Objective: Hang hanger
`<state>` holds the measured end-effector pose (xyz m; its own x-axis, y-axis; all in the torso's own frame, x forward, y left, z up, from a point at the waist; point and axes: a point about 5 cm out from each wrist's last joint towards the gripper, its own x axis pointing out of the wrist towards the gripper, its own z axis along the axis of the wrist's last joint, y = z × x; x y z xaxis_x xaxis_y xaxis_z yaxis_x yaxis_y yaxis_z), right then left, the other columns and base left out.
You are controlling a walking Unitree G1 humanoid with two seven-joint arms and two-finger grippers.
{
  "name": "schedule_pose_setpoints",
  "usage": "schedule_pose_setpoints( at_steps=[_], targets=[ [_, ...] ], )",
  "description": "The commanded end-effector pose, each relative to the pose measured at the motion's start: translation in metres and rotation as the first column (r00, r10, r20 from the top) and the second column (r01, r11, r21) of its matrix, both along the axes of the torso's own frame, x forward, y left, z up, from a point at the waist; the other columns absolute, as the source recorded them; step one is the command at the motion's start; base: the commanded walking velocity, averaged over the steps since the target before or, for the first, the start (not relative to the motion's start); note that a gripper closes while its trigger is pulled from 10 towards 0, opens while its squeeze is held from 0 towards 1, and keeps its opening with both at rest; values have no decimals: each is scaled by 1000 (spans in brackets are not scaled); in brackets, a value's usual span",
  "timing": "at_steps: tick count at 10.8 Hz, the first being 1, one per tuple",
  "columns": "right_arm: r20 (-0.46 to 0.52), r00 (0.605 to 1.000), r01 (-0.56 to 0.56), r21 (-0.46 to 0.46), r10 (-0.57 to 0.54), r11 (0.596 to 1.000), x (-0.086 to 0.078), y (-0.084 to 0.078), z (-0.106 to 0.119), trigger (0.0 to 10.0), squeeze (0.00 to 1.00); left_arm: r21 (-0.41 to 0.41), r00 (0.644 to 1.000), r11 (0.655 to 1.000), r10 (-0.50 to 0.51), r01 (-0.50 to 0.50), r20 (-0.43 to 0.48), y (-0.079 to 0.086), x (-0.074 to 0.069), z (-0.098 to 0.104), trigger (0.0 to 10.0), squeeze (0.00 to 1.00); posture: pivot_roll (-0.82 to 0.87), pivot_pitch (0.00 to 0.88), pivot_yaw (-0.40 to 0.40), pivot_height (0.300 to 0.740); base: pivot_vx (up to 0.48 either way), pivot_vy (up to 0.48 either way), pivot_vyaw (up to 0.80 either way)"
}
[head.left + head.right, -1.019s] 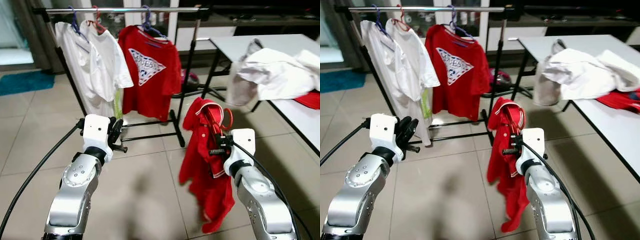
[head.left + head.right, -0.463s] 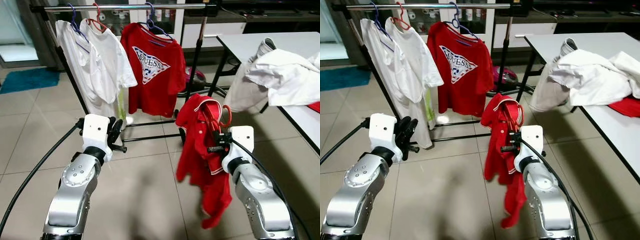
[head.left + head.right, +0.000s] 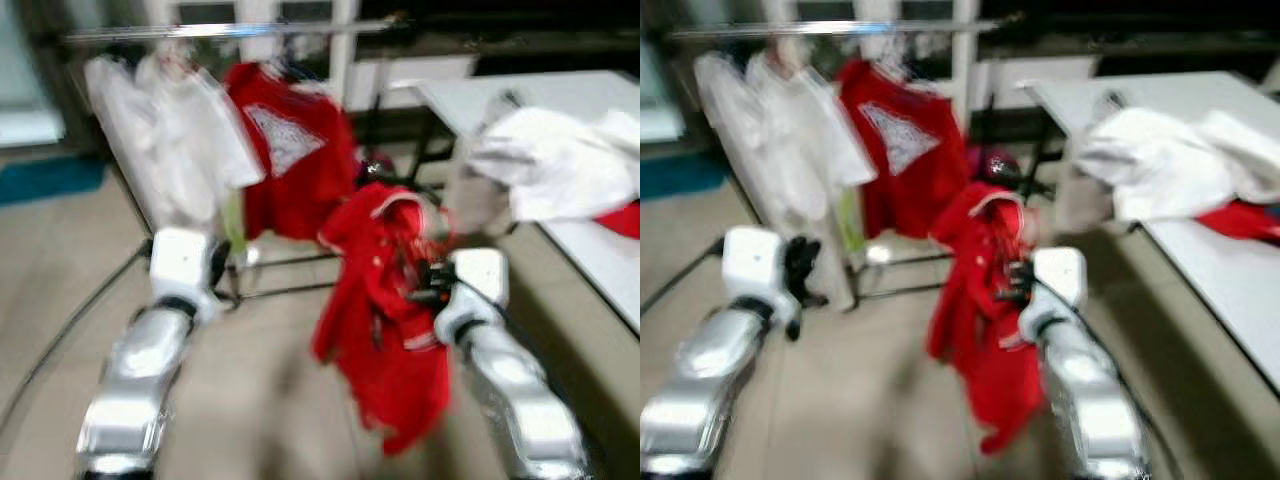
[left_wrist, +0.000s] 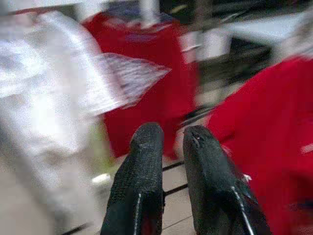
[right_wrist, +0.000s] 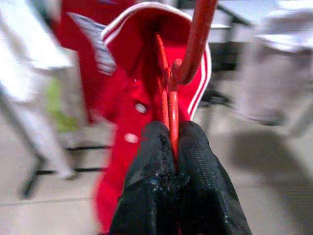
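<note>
The red hanger carries a red polo shirt at the centre of the blurred head views. Its thin wire runs down between the 2 black fingers of the right gripper, which are pressed together on it; the hook rises out the top of the right wrist frame. The head views are too smeared to show the wire, but they place the shirt hanging below the gripper, over the tiled floor. The left gripper, at centre left, holds nothing, its fingers slightly apart. In the upper left a rail carries 2 white shirts and a red T-shirt. A table with piled white clothes fills the right.
</note>
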<state>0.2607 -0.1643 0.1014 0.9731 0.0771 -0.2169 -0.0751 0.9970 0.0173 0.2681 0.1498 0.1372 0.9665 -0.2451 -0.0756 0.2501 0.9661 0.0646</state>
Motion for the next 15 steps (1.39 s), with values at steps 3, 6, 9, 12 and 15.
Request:
schedule_pose_setpoints(
  at_steps=[3,6,9,12,15],
  targets=[
    [85,996,-32,31,30,999,6,12,17,10000,0,28,999,999,34,-35,7,14,-2,3,10000,0,111,10,-6,740,466,0,0],
    [84,996,-32,39,28,999,4,12,17,10000,0,31,1000,999,31,-31,3,13,-2,3,10000,0,112,13,-4,740,467,0,0],
    [86,996,-32,39,28,999,6,12,17,10000,0,33,1000,999,29,-29,1,13,-2,2,10000,0,115,14,-6,740,467,0,0],
    [88,996,-33,39,29,999,7,12,18,10000,0,34,1000,999,29,-29,1,13,-2,2,10000,0,116,14,-8,740,469,0,0],
    [90,996,-33,37,29,999,8,12,18,10000,0,36,1000,999,25,-25,-1,12,-2,2,10000,0,114,14,-8,740,465,0,0]
  ],
)
